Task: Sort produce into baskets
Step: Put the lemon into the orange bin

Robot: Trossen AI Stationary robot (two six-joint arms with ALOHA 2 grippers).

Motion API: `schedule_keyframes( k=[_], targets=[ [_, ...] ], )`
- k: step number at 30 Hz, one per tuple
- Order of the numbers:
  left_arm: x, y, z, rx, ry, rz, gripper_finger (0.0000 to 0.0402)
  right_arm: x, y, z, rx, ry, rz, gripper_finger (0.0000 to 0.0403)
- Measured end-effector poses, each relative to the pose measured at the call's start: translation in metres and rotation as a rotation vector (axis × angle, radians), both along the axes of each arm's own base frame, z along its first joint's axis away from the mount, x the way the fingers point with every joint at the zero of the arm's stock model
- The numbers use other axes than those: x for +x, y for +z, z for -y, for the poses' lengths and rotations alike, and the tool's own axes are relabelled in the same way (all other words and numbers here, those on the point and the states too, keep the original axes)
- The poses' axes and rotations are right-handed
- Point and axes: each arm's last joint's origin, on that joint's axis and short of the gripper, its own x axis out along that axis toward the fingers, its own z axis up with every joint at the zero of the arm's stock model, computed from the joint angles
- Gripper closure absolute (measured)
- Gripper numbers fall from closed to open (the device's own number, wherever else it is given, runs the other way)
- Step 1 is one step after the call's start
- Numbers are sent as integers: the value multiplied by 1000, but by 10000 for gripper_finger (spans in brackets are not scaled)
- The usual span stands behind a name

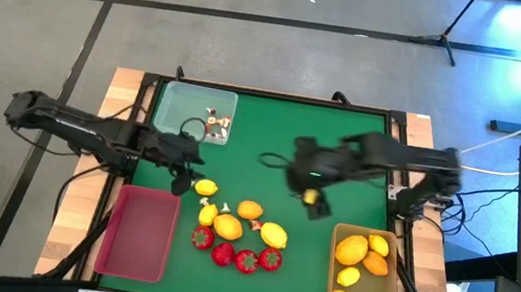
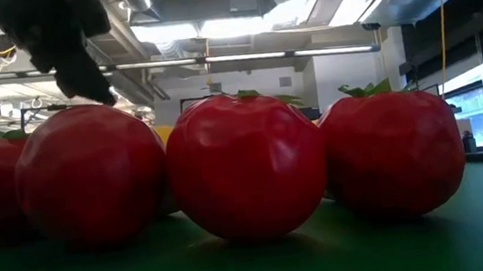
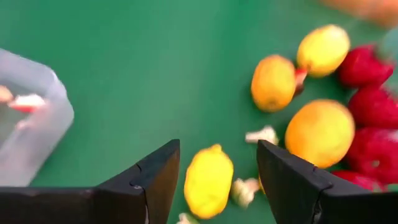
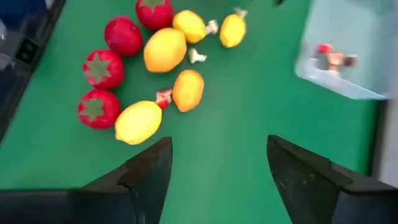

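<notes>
Here we see four red strawberries [image 1: 234, 254] nearest on the green bench [image 1: 272, 137], lemons [image 1: 228, 225] behind them, then the left claw [image 1: 180, 184] and right claw [image 1: 318, 206], both spread and empty, above the bench, and the clear basket [image 1: 173, 104] farthest.

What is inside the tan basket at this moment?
The tan basket holds about four or five yellow and orange fruits, seen from above. They partly overlap, so anything lying under them is hidden. No strawberries or white bits show inside it.
</notes>
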Motion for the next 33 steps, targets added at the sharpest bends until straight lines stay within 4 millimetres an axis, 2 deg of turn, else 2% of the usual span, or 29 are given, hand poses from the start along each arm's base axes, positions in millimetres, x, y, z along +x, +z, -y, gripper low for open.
schedule_keyframes(
  k=[3, 5, 7, 9, 11, 15, 18, 23, 28, 33],
  targets=[
    [6, -8, 3, -4, -2, -47, 193, -30, 26, -8, -20, -84, 117, 146],
    [8, -10, 3, -5, 2, -58, 193, -41, 39, -12, -81, -163, 228, 146],
    [8, -6, 3, -1, 2, -45, 193, -47, 44, -16, -154, -205, 278, 146],
    [6, 4, 2, 11, -1, -12, 193, -43, 38, -20, -186, -214, 275, 146],
    [3, 17, 2, 17, 3, 40, 193, -32, 21, -23, -198, -209, 241, 146],
    [-7, 46, 2, 13, -2, 179, 193, -13, -31, -30, -172, -188, 147, 146],
    [-17, 57, 2, 29, 7, 245, 193, -2, -70, -37, -125, -152, 113, 146],
    [-29, 65, 0, 71, 43, 300, 193, 20, -119, -36, 10, -99, 223, 146],
    [-31, 66, -1, 65, 48, 307, 193, 30, -153, -18, 146, -77, 289, 146],
    [-31, 66, -1, 77, 40, 308, 193, 44, -174, -10, 162, -103, 342, 146]
  ],
)
